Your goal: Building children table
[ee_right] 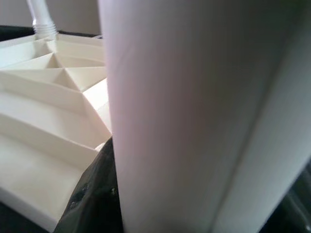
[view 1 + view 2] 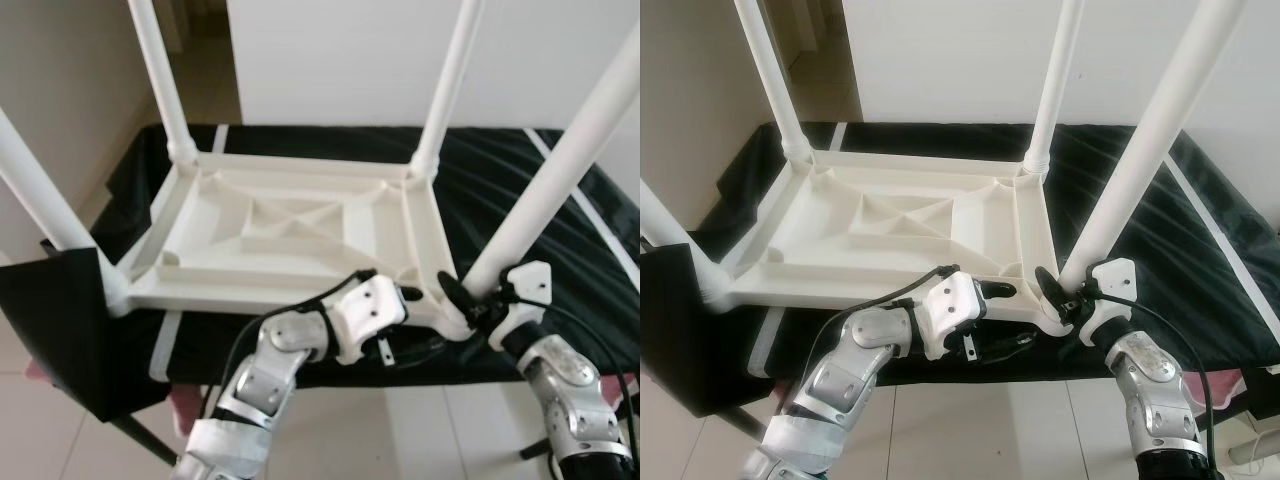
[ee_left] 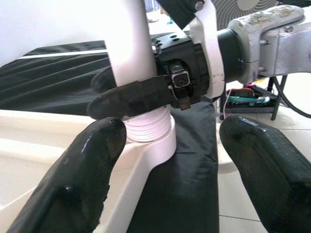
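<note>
One white tabletop [image 2: 290,235], upside down, ribbed underside up, lies on a bench covered by a black cloth [image 2: 500,190]. Four white legs stand in its corners: far-left leg [image 2: 158,75], far-right leg [image 2: 452,75], near-left leg [image 2: 35,185], near-right leg [image 2: 560,165]. All four point up; the near two tilt outward in the head views. Two grippers are at work, both at the near-right corner.

Right gripper [image 2: 470,300] is clamped on the near-right leg just above its socket. In the left wrist view its black fingers [image 3: 131,99] wrap the leg right above the threaded collar [image 3: 148,128]. The right wrist view looks along that leg [image 1: 194,116] from very close, with the tabletop's ribs beside it and one far leg behind.

Left gripper [image 2: 425,320] sits at the tabletop's near edge, just left of the same corner and below the right gripper. Its fingers [image 3: 82,179] are spread apart, holding nothing; the corner socket and black cloth sit between them in the left wrist view. One finger is near the corner's rim; cannot tell whether it touches.

Pale tiled floor [image 2: 440,430] below the bench. White wall [image 2: 340,60] behind.
</note>
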You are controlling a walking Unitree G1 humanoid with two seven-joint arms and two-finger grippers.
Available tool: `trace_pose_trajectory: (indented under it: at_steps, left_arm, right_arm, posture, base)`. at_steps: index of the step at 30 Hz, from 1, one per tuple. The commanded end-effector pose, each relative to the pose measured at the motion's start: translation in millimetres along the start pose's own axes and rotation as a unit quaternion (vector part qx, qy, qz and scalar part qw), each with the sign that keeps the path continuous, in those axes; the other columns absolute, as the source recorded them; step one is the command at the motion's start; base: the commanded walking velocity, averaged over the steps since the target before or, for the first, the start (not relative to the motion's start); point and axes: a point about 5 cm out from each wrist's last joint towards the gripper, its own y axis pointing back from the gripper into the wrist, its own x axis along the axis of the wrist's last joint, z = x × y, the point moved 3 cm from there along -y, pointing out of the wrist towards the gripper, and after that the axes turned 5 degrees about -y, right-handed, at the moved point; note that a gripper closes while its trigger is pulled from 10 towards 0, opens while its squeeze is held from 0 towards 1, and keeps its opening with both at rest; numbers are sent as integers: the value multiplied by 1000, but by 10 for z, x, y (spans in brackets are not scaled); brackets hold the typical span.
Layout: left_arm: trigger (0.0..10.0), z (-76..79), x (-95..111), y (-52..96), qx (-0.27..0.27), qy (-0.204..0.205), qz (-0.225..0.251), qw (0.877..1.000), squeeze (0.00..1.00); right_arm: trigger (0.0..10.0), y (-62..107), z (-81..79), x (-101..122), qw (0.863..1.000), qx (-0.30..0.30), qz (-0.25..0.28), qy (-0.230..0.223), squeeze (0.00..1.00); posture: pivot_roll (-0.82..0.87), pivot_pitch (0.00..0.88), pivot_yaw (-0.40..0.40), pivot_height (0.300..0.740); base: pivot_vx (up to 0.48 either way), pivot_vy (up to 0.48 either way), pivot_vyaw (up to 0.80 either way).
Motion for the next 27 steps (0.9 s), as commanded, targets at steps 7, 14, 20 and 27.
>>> trace_pose_trajectory:
  at_steps: [7,14,20,27]
  left_arm:
    - [10000,-166,-104,-24,114,-1,-42,993,0]
    - [10000,-128,-204,-54,104,8,-57,993,0]
    - [10000,-139,-275,-60,108,-5,-69,992,0]
    - [10000,-210,-315,-20,114,-25,-72,991,0]
  right_arm:
    - [10000,18,-69,-170,999,-36,-23,-34,0]
    - [10000,12,-107,-209,992,-114,-25,-47,0]
    - [10000,-17,-185,-217,987,-150,-19,-61,0]
    - [10000,-2,-181,-264,958,-280,-21,-55,0]
  posture:
    - [-90,18,-23,740]
    - [-102,9,-28,740]
    - [-115,0,-17,740]
    - [-114,3,-1,740]
  base:
    - [0,0,0]
    - [0,0,0]
    - [0,0,0]
    - [0,0,0]
